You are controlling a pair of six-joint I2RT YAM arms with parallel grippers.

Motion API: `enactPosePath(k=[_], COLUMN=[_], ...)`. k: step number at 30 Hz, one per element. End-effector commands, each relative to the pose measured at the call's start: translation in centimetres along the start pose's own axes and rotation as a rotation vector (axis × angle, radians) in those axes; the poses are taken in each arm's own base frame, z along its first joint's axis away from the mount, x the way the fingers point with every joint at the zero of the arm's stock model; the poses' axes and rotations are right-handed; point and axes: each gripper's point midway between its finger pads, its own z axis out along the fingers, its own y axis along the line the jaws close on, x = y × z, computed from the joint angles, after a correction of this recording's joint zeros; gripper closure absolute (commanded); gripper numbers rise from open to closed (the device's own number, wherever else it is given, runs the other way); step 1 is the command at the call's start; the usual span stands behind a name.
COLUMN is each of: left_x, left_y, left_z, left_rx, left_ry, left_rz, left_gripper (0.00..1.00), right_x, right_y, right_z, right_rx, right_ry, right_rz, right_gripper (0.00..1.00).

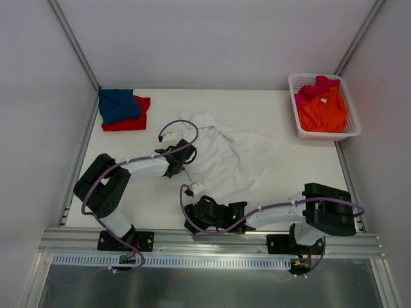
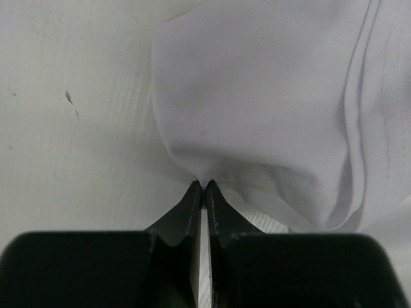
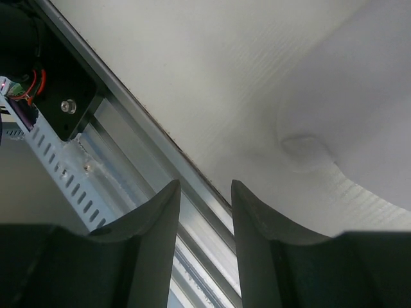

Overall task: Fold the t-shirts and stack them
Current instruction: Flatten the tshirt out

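Note:
A large white t-shirt lies crumpled in the middle of the table. My left gripper is shut on its left edge; in the left wrist view the fingertips pinch a gathered point of the white cloth. My right gripper hovers open over the table's front edge, nothing between its fingers, with the shirt's hem off to its right. A folded blue t-shirt lies on a folded red one at the back left. Pink and orange t-shirts fill the basket.
The white lattice basket stands at the back right corner. A metal rail runs along the front edge under my right gripper. Grey walls close in the table on three sides.

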Motion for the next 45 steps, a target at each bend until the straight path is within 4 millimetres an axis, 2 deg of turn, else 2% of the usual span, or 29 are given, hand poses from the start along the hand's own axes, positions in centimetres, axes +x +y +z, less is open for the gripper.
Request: enactPosePath(k=[1, 2, 4, 5, 10, 15, 20, 24, 25, 29, 33, 38, 42, 45], left_x=[0.5, 0.5, 0.5, 0.5, 0.8, 0.9, 0.7, 1.2, 0.8, 0.8, 0.7, 1.0, 0.9, 0.6], left_y=[1.4, 1.4, 1.4, 1.4, 1.7, 2.1, 2.4, 1.9, 1.4, 1.0, 0.9, 1.0, 1.6, 2.0], left_z=[-0.1, -0.2, -0.1, 0.0, 0.4, 0.9, 1.7, 1.9, 2.0, 2.2, 2.5, 2.7, 2.6, 2.5], left_rx=[-0.028, -0.027, -0.028, -0.029, -0.018, 0.061, 0.115, 0.185, 0.207, 0.264, 0.327, 0.391, 0.392, 0.394], left_ry=[0.034, 0.033, 0.033, 0.035, 0.056, 0.067, 0.079, 0.097, 0.080, 0.080, 0.078, 0.082, 0.076, 0.070], left_rz=[0.024, 0.022, 0.021, 0.021, 0.003, -0.056, -0.102, -0.132, -0.146, -0.161, -0.204, -0.246, -0.259, -0.270], left_gripper=[1.00, 1.00, 1.00, 1.00, 1.00, 1.00, 1.00, 1.00, 1.00, 1.00, 1.00, 1.00, 1.00, 1.00], right_x=[-2.0, -1.3, -2.3, -1.8, -1.7, -1.2, -0.4, -0.1, -0.2, 0.6, 1.5, 1.8, 1.3, 0.3], right_y=[-0.4, -2.0, -3.2, -4.3, -5.3, -4.5, -2.5, -1.5, -1.2, 0.2, 2.7, 3.4, 1.7, -1.5], right_z=[-0.9, -1.5, -2.1, -2.5, -2.9, -2.2, -1.2, -1.3, -1.3, -1.2, -1.5, -1.7, -1.1, -0.9], right_rx=[0.046, 0.125, 0.217, 0.260, 0.302, 0.261, 0.153, 0.103, 0.088, -0.003, -0.156, -0.212, -0.151, 0.000], right_ry=[-0.069, -0.042, -0.076, -0.053, -0.052, -0.039, -0.012, 0.006, 0.005, 0.036, 0.069, 0.084, 0.072, 0.033], right_rz=[-0.016, -0.048, -0.081, -0.105, -0.148, -0.183, -0.200, -0.236, -0.250, -0.283, -0.294, -0.317, -0.295, -0.282], right_gripper=[0.59, 0.59, 0.59, 0.59, 0.59, 0.59, 0.59, 0.59, 0.59, 0.59, 0.59, 0.57, 0.57, 0.57])
